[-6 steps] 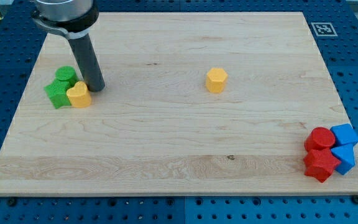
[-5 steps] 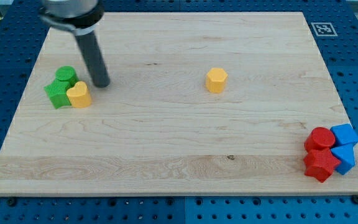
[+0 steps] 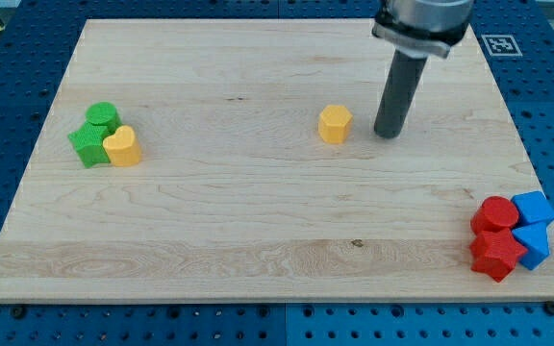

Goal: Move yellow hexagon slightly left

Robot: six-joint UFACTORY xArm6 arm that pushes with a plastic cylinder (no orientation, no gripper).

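The yellow hexagon (image 3: 335, 124) lies on the wooden board (image 3: 258, 221), a little right of the middle and toward the view's top. My tip (image 3: 387, 134) rests on the board just to the right of the hexagon, with a small gap between them. The dark rod rises from the tip toward the view's top.
A yellow heart-shaped block (image 3: 122, 146), a green star-like block (image 3: 88, 144) and a green cylinder (image 3: 102, 116) cluster at the view's left. Two red blocks (image 3: 495, 235) and two blue blocks (image 3: 531, 226) cluster at the bottom right corner.
My tip has moved from beside the green and yellow cluster at the left across the board to just right of the yellow hexagon. No block has moved.
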